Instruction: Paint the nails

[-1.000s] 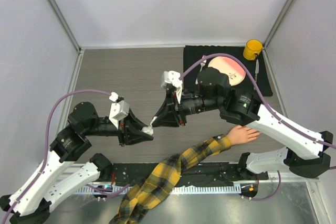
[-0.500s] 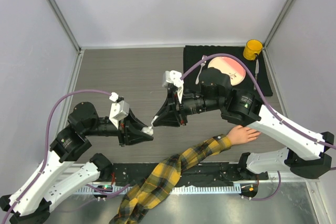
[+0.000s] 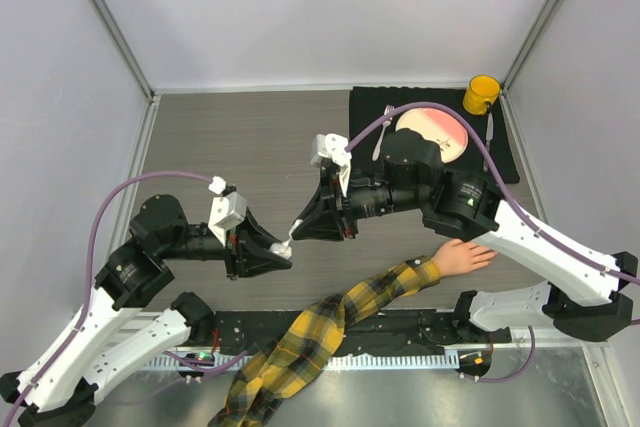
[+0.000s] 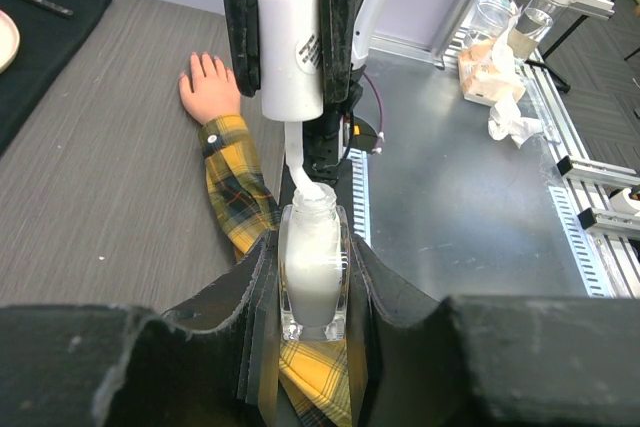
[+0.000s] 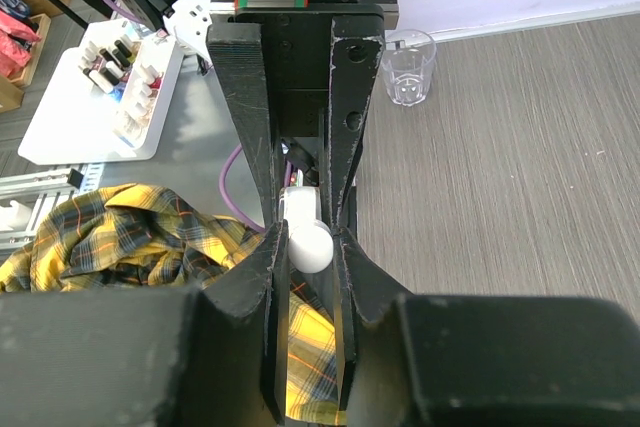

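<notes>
My left gripper is shut on a small clear bottle of white polish, held well above the table. Facing it, my right gripper is shut on the bottle's white cap, seen too in the left wrist view. The cap's brush stem reaches down into the bottle's neck. The peach mannequin hand lies flat to the right under the right arm, its plaid sleeve trailing to the near edge. The nails on its fingertips are too small to make out.
A black mat at the back right carries a pink plate, a yellow mug and cutlery. A clear plastic cup stands on the table by the left wall, and off the table's left stands a white tray of polish bottles.
</notes>
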Controlling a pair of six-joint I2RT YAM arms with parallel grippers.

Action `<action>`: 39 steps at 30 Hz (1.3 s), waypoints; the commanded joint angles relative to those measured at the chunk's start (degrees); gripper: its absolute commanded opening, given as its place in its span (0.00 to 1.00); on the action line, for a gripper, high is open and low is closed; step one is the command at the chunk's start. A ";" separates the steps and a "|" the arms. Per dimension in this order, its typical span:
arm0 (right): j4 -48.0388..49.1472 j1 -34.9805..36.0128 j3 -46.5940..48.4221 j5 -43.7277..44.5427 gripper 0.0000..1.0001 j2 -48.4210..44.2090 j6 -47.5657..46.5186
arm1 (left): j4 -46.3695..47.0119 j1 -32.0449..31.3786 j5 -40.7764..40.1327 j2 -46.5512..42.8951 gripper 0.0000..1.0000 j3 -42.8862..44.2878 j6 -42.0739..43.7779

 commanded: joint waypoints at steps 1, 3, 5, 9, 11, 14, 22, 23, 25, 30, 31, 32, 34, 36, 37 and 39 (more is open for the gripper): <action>1.55 -0.03 0.25 0.60 0.00 -2.25 -0.26 | 1.29 -0.01 0.75 -0.25 0.00 1.49 0.34; 1.46 -0.03 0.16 0.77 0.00 -2.17 -0.35 | 1.29 -0.01 0.75 -0.16 0.00 1.40 0.26; 1.46 -0.12 -0.01 0.86 0.00 -2.25 -0.35 | 1.47 -0.01 0.75 -0.07 0.00 1.58 0.43; 1.55 -0.03 0.07 0.42 0.00 -2.17 -0.26 | 1.47 -0.01 0.75 -0.16 0.00 1.49 0.17; 1.55 -0.03 0.07 0.42 0.00 -2.25 -0.08 | 1.55 -0.01 0.84 -0.16 0.00 1.58 0.26; 1.55 -0.03 -0.01 0.51 0.00 -2.25 -0.08 | 1.38 -0.01 0.75 -0.34 0.00 1.67 0.17; 1.55 -0.03 -0.37 1.12 0.00 -2.61 -0.08 | 0.94 -0.01 0.57 -0.69 0.00 1.84 0.43; 1.55 -0.03 -0.37 1.04 0.00 -2.69 -0.08 | 0.85 0.08 0.49 -0.60 0.00 1.84 0.52; 1.55 -0.03 -0.45 1.21 0.00 -2.87 0.00 | 0.76 -0.01 0.49 -0.51 0.00 1.93 0.52; 1.46 -0.12 -0.63 1.56 0.00 -3.22 0.01 | 0.50 -0.01 0.40 -0.60 0.00 1.93 0.70; 1.46 -0.03 -0.72 1.48 0.00 -3.31 0.01 | 0.59 0.08 0.31 -0.60 0.00 1.93 0.78; 1.63 -0.03 -0.80 1.56 0.00 -3.31 0.09 | 0.50 -0.01 0.22 -0.60 0.00 2.02 0.79; 1.64 -0.03 -0.89 1.65 0.00 -3.48 0.18 | 0.59 -0.01 0.22 -0.69 0.00 2.02 0.79; 1.55 -0.03 -0.89 2.44 0.00 -3.66 0.44 | 0.67 -0.01 0.05 -0.60 0.00 2.11 0.87; 1.64 -0.03 -0.89 2.88 0.00 -3.66 0.62 | 0.50 -0.01 -0.13 -0.60 0.00 2.11 0.96; 1.64 -0.03 -0.72 5.15 0.00 -3.92 1.67 | 0.59 -0.01 -1.18 -0.77 0.00 2.19 1.13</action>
